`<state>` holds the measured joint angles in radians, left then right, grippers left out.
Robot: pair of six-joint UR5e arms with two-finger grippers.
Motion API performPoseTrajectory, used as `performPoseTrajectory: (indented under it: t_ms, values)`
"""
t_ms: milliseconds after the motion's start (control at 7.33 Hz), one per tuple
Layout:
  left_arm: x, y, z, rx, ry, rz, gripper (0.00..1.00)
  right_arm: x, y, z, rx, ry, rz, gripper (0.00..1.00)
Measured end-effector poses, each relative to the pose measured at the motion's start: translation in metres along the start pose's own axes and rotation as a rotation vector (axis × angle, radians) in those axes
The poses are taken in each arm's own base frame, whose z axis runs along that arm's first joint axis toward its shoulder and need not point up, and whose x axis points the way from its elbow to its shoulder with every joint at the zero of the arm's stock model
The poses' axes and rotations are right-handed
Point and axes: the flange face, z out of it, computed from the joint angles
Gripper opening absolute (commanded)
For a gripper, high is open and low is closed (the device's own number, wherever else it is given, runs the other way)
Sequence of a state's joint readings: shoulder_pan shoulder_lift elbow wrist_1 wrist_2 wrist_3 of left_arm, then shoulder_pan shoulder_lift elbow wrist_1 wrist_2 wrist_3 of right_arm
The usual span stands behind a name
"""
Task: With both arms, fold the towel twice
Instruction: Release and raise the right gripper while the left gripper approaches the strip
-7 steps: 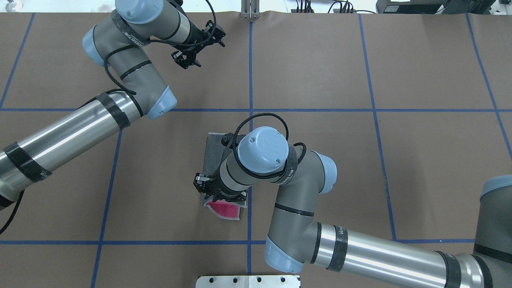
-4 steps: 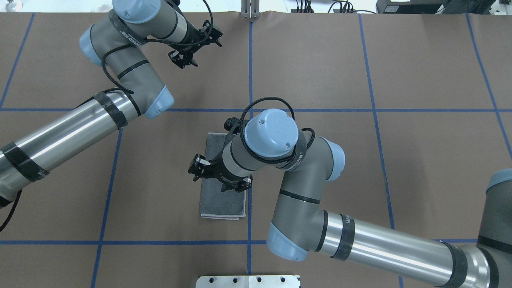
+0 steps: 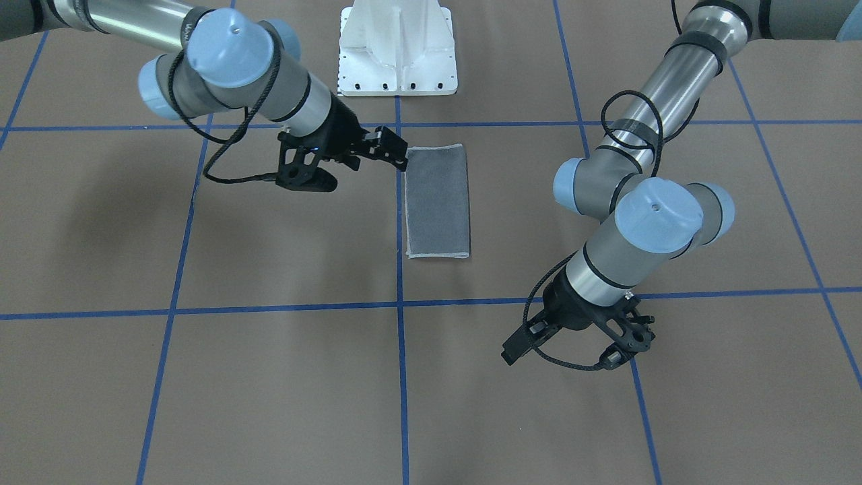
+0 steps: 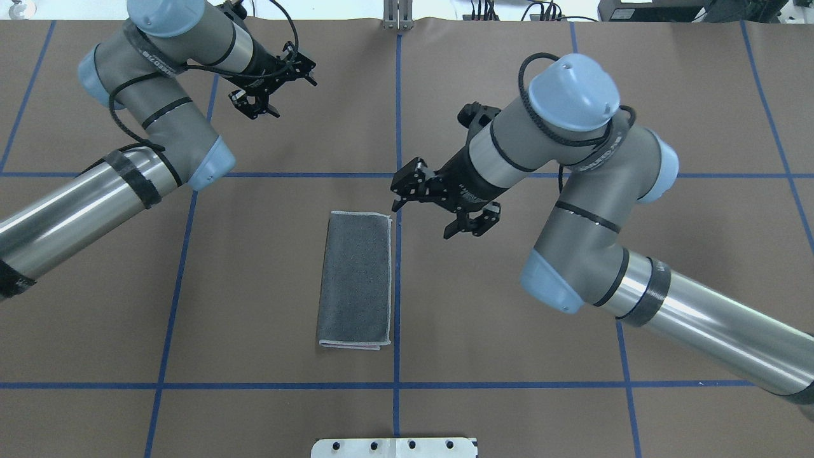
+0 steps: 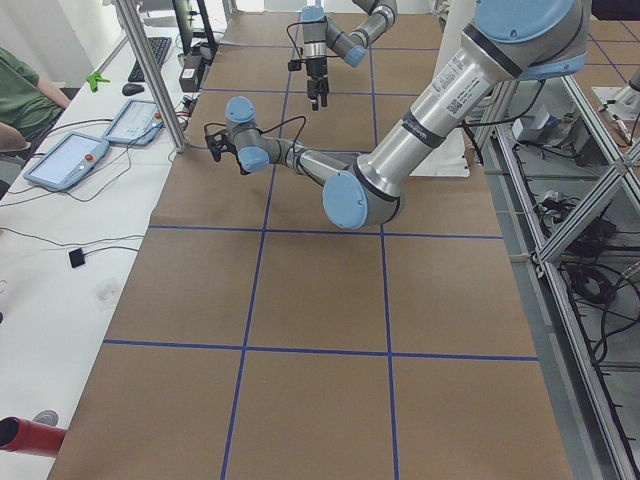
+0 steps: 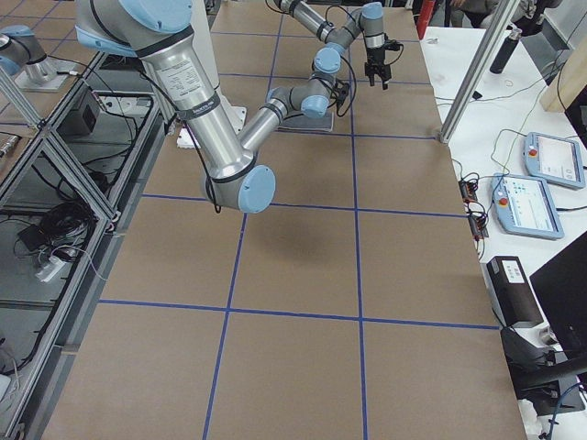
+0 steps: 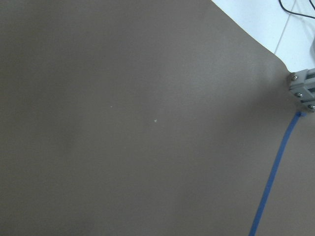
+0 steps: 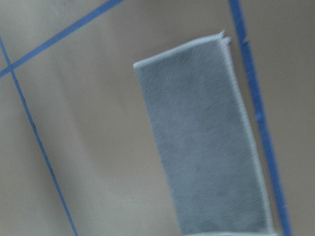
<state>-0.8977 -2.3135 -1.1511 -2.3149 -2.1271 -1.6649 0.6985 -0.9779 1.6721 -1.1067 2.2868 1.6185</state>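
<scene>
The towel [image 4: 354, 280] lies flat on the brown table as a long narrow rectangle, dark grey face up, with light edging. It also shows in the front view [image 3: 437, 201] and the right wrist view [image 8: 206, 142]. My right gripper [image 4: 464, 233] hangs open and empty above the table, off the towel's far right corner, apart from it [image 3: 306, 183]. My left gripper [image 4: 256, 109] is open and empty at the far left, well away from the towel [image 3: 626, 351]. No pink shows.
The white bolted pedestal [image 3: 397, 50] stands at the robot's side of the table. Blue tape lines [image 4: 397, 254] form a grid, one running along the towel's right edge. A metal post [image 4: 397, 16] stands at the far edge.
My right gripper let go of the towel's near end, where pink showed, then rose and moved to just beside the towel's far right corner. The towel now lies flat. My left arm drifted left.
</scene>
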Motion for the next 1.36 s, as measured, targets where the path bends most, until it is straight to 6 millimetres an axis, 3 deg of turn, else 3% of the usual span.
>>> performPoseTrajectory:
  t_ms: [273,682,955,1364]
  values:
    - [-0.036,0.038,-0.030,-0.047,0.044,-0.019,1.00,0.044,-0.057,-0.033,0.082,0.033,-0.066,1.00]
    - [-0.091,0.144,-0.051,-0.126,0.072,-0.009,1.00,0.076,-0.110,-0.053,0.145,0.077,-0.126,1.00]
    - [-0.115,0.227,-0.039,-0.133,0.073,-0.043,1.00,0.083,-0.126,-0.062,0.164,0.085,-0.120,1.00]
    - [-0.137,0.314,-0.004,-0.141,0.029,-0.025,1.00,0.085,-0.132,-0.064,0.170,0.088,-0.111,1.00]
